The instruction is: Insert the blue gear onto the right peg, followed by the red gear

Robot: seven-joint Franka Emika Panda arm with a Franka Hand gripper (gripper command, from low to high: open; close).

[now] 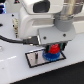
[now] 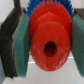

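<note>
In the wrist view the fingers (image 2: 19, 47) clamp the red gear (image 2: 48, 42) on both flanks; its hub hole is dark, so the peg cannot be made out. Behind it, only the blue gear (image 2: 36, 6) teeth peek out. On the worktop (image 1: 12, 67), the grey plate (image 1: 35, 57) has bare room toward the exterior view's left.

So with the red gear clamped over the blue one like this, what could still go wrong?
The red gear sits between the gripper pads, directly over the blue gear. Its hub hole looks dark, so peg alignment can't be confirmed; it may be off the pin. Opening could tilt it if unseated. In the exterior view, the plate is only partly hidden.
</note>
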